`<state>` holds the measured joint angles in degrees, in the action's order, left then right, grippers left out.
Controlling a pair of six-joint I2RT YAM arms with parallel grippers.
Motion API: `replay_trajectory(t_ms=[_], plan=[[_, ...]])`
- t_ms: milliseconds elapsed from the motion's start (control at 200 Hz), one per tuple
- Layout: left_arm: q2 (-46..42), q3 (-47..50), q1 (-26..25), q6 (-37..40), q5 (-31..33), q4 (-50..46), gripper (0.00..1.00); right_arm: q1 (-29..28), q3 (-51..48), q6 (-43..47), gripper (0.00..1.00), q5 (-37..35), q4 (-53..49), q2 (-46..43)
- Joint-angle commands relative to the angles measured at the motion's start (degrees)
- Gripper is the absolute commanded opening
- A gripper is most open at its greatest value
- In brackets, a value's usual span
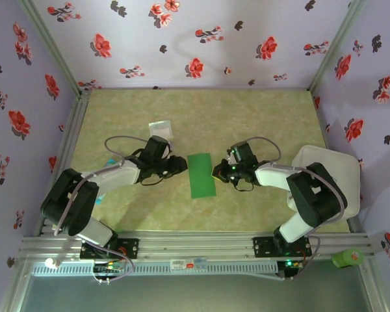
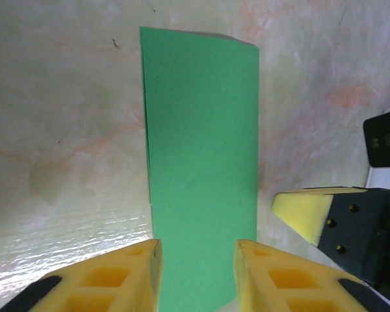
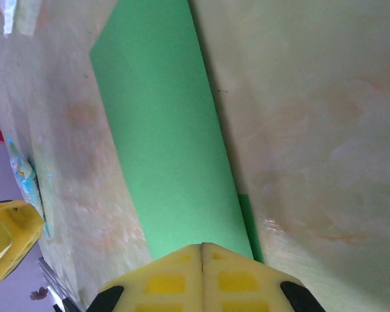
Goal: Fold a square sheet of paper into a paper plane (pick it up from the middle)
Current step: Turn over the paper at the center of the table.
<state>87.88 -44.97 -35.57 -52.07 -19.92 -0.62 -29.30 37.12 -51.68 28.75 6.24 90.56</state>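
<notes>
Lying at the centre of the top external view, the square sheet of paper [image 1: 201, 175] shows as a narrow bright green rectangle, apparently doubled over on itself and flat on the mottled table [image 1: 260, 117]. The right gripper [image 1: 216, 173] sits at its right long edge. In the right wrist view that gripper [image 3: 202, 250] has its yellow fingers pressed tight together at the bottom of the frame, right at the paper's [image 3: 169, 149] edge, where a sliver of the lower layer peeks out. The closed tips probably serve as a blunt presser to flatten the layers; whether any paper is pinched between them cannot be told. The left gripper [image 1: 181, 166] waits just beside the opposite edge, its jaws partly apart over the sheet [image 2: 201, 143], likely ready to steady it.
</notes>
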Motion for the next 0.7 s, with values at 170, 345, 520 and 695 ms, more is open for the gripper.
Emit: replay_trajectory(t_ms=[170, 345, 520, 695], plan=[[3.2, -0.6, 0.2, -1.7, -3.2, 2.5, 0.36, -1.4, 2.0, -1.0, 0.07, 3.0, 2.1, 3.0], [5.0, -1.1, 0.2, -1.9, -4.3, 2.5, 0.36, -1.4, 1.4, 0.0, 0.06, -1.4, -1.2, 4.7], [6.2, -0.8, 0.2, -2.4, -5.6, 3.2, 0.37, -1.3, -2.1, -2.1, 0.05, -2.5, 1.4, 6.7], [7.4, -0.5, 0.2, -3.2, -6.7, 3.5, 0.36, -1.4, -4.4, -5.7, 0.05, -2.5, 5.2, 7.7]])
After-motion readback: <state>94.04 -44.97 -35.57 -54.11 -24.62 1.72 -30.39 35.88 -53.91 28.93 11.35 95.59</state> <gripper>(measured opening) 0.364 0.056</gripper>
